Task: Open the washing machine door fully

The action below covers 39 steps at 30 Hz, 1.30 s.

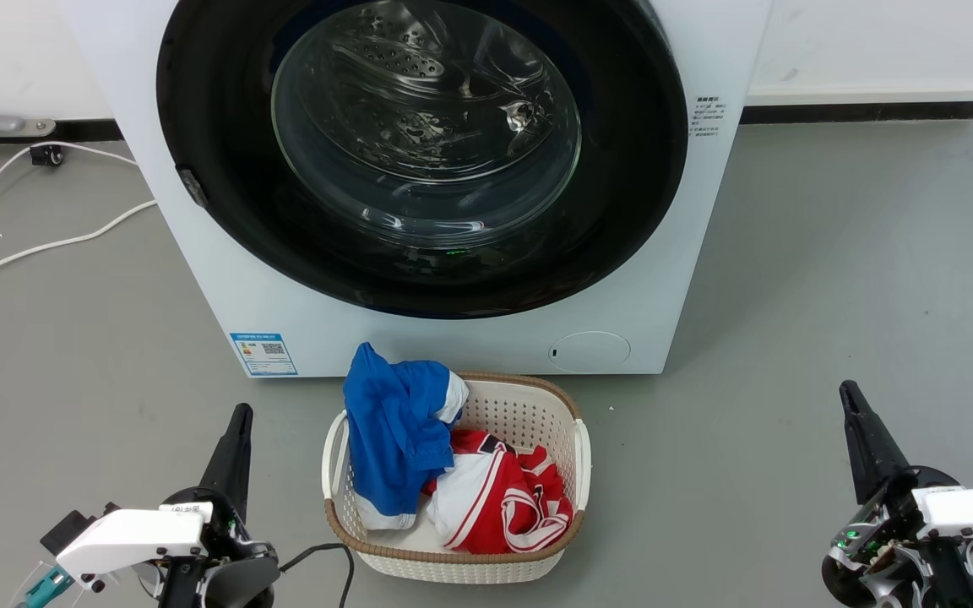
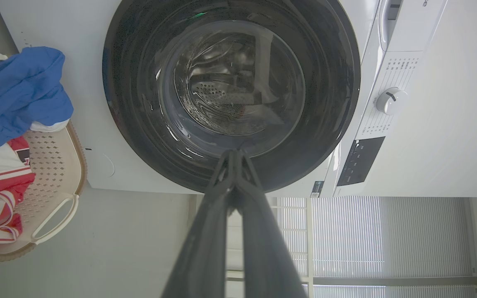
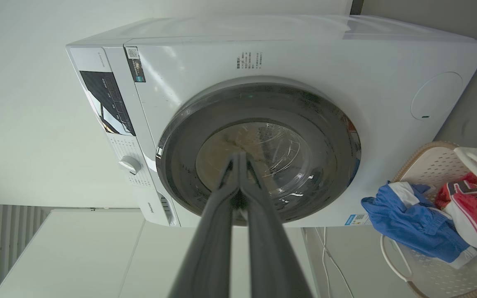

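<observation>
The white washing machine (image 1: 225, 279) stands straight ahead on the floor. Its washing machine door (image 1: 225, 152), a glossy black ring around bulging clear glass, lies flat against the front, closed; the steel drum shows through the glass. The same door (image 2: 333, 91) faces the left wrist view, and the door (image 3: 180, 140) also faces the right wrist view. My left gripper (image 1: 239, 415) hangs low at the lower left, shut and empty, well short of the machine. At the lower right my right gripper (image 1: 848, 393) is likewise shut and empty. Both fingertip pairs (image 2: 234, 154) (image 3: 237, 156) meet.
A cream laundry basket (image 1: 579, 447) with a blue garment (image 1: 389, 431) and a red-and-white garment (image 1: 503, 498) sits on the floor right in front of the machine, between my grippers. White cables (image 1: 47, 245) lie at the left. Bare grey floor (image 1: 833, 270) spreads to the right.
</observation>
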{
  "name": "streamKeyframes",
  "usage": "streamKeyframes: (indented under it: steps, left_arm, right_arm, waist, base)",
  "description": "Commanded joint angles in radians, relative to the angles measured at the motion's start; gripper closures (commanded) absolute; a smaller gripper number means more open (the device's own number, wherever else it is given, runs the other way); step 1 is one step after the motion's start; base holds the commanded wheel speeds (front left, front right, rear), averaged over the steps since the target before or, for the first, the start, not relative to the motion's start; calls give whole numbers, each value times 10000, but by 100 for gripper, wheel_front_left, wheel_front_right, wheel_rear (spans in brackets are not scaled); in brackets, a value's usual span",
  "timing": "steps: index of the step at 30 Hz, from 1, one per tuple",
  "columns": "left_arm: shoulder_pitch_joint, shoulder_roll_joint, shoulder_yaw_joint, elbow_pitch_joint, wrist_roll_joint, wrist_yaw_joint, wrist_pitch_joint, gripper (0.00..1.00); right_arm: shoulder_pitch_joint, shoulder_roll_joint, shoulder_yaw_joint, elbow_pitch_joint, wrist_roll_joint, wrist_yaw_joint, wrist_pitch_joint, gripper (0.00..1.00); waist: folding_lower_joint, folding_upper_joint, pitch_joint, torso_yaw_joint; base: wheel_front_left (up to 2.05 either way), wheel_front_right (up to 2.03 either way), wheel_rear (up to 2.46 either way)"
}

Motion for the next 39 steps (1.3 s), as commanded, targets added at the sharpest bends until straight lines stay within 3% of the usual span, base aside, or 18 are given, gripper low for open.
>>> streamKeyframes:
  steps: [1,26,27,39]
  left_arm:
    - [-80,-16,32,6,2,-32,43,100]
    - [-83,-31,59,6,34,-32,43,100]
    - [-83,-32,60,6,35,-32,44,0]
    - [103,-41,-491,-178,150,8,-430,0]
  right_arm:
    - [-108,30,-11,18,-77,29,40,100]
    - [-113,63,-54,19,-93,29,70,100]
    - [-113,64,-54,19,-95,29,72,0]
    - [313,37,320,-284,-335,0,-425,0]
  waist:
    - [0,-1,0,0]
    - [0,-1,0,0]
    - [0,-1,0,0]
    - [0,-1,9,5]
  base:
    - [0,0,0]
    - [0,0,0]
    - [0,0,0]
    - [0,0,0]
